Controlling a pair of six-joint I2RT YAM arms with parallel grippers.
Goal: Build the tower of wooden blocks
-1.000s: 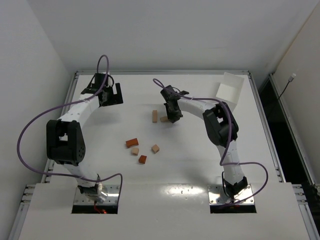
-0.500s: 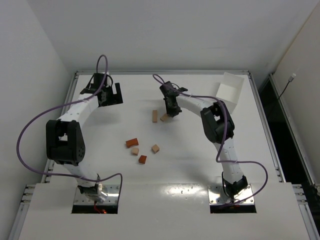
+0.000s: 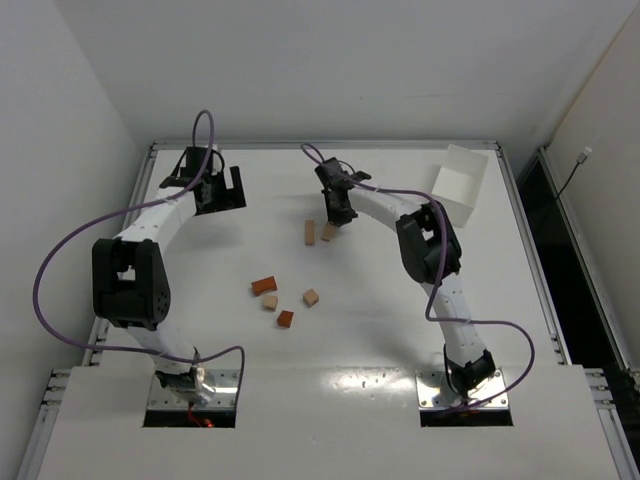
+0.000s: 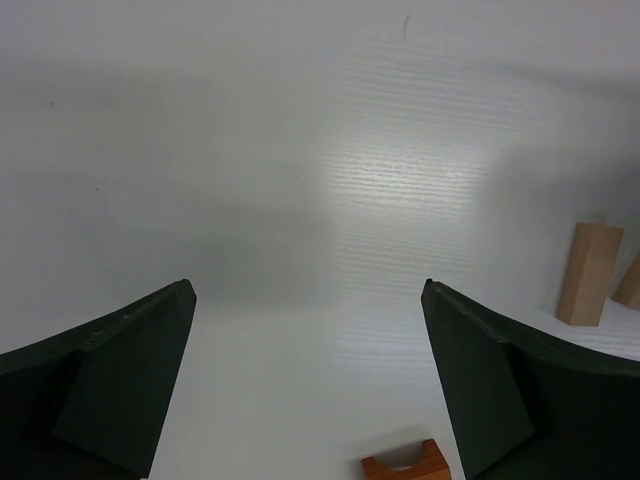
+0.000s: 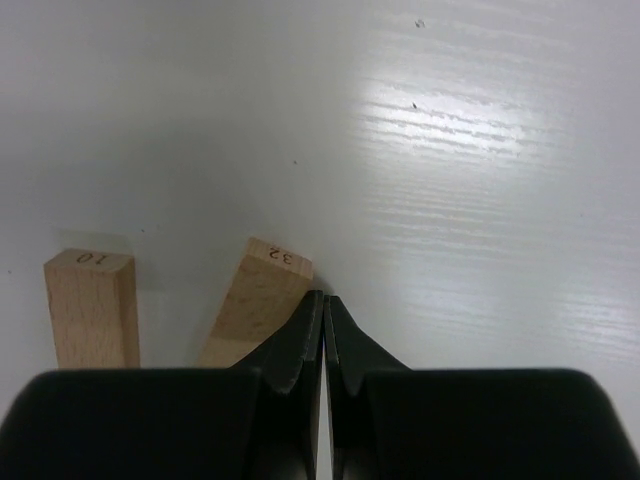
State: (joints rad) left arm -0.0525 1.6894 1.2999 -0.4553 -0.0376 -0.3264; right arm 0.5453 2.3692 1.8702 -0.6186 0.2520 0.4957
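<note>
Left bar [image 3: 310, 232] beside right bar [image 3: 327, 234], loose blocks [image 3: 270, 302] nearer, box [image 3: 456, 194] far right

Bright even overhead light, soft shadows, wrist-view tabletop glare, sharp focus

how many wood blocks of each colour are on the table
pale tan wood blocks: 4
reddish-brown wood blocks: 2
total: 6
</note>
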